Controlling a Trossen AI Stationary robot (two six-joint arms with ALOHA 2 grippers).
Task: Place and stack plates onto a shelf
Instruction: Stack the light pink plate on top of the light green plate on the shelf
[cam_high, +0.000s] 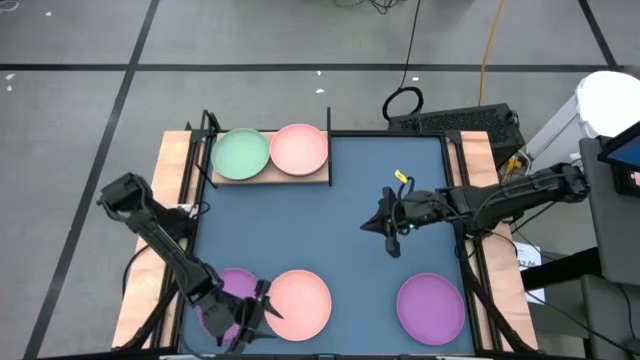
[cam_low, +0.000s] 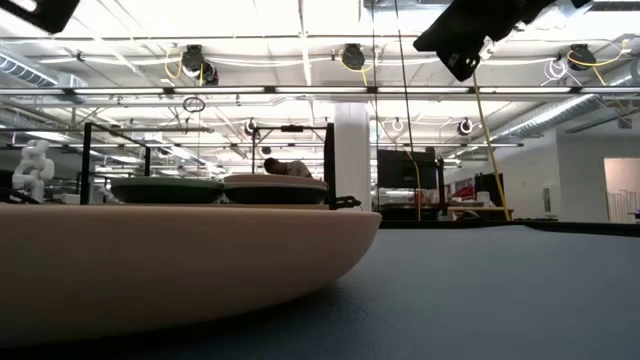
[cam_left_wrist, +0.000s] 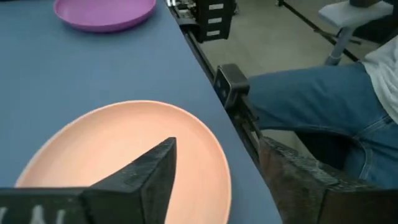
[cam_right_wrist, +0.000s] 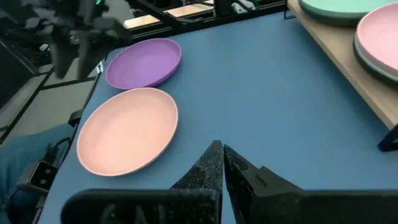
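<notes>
The wooden shelf (cam_high: 270, 178) stands at the mat's far left and bears a pale green plate (cam_high: 241, 153) and a pink plate (cam_high: 299, 148). A second pink plate (cam_high: 302, 303) lies flat on the blue-grey mat near its near edge, between two purple plates (cam_high: 228, 300) (cam_high: 430, 306). My left gripper (cam_high: 260, 312) is open above the pink plate's near-left rim (cam_left_wrist: 214, 155). One finger (cam_left_wrist: 149, 174) is over the plate's inside and the other (cam_left_wrist: 292, 174) is outside the rim. My right gripper (cam_high: 386, 228) is shut and empty above the mat's middle right; it also shows in the right wrist view (cam_right_wrist: 221, 155). My left gripper hovers above the near-left rim (cam_left_wrist: 217, 168) of the pink plate on the mat, slanting down from the table's left. Neither finger touches the plate. The plate lies flat on the mat.
A person's leg in jeans (cam_left_wrist: 311, 99) is close to the table's near edge. Black frame posts (cam_high: 207, 130) stand at the shelf's corners. A yellow tag (cam_high: 402, 178) is on top of my right gripper. Open mat lies between the shelf and the near plates.
</notes>
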